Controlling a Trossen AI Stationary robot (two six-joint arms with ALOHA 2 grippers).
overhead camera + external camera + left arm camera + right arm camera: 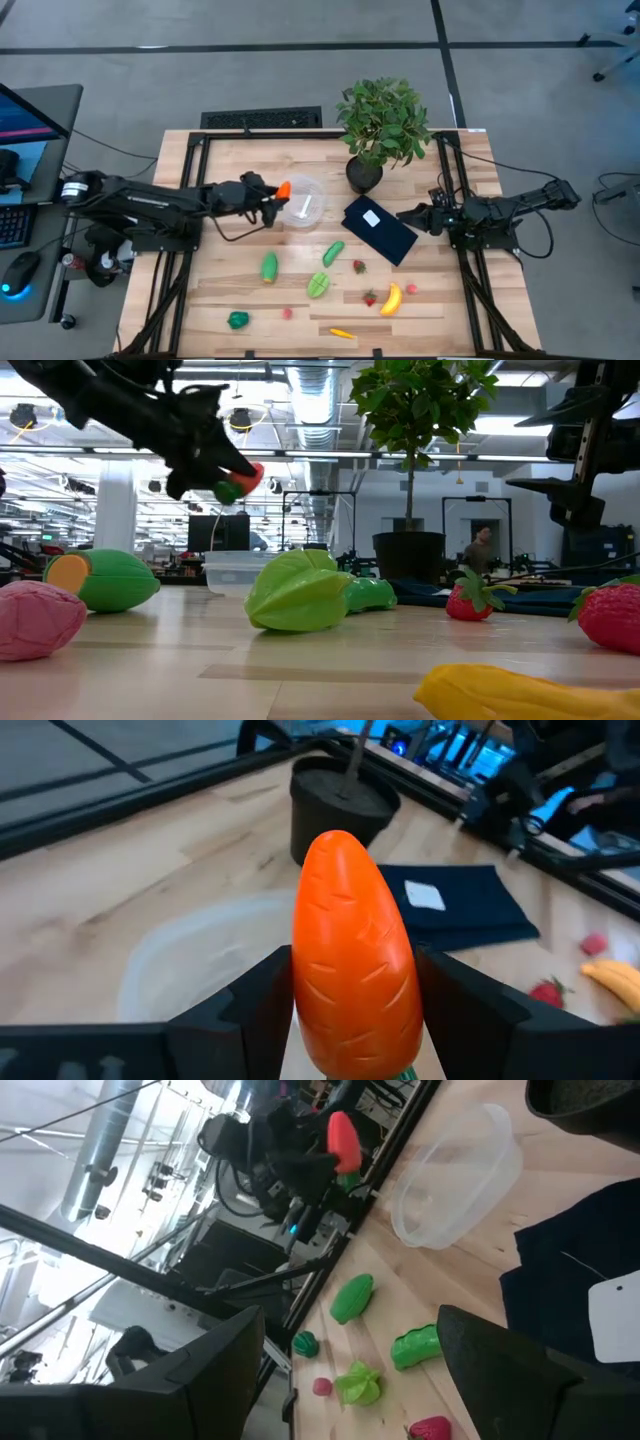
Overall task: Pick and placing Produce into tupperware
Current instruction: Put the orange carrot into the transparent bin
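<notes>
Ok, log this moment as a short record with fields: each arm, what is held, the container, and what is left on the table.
left gripper: jaws shut on the carrot, lifted beside the tupperware
right gripper: jaws open, empty, waiting at the table's right side
tupperware: empty, left of the dark blue cloth
still on table: cucumber, banana, strawberries, other green pieces
potted plant: behind the cloth

Grey concrete floor [300,70] runs round the wooden table [215,310], crossed by dark seam lines in the upper frame. At far left a desk [40,110] carries a monitor [20,115], keyboard [12,225] and mouse [20,270]. Across the room, silver ceiling ducts [320,400], strip lights, and a person [482,545] at right of centre
</notes>
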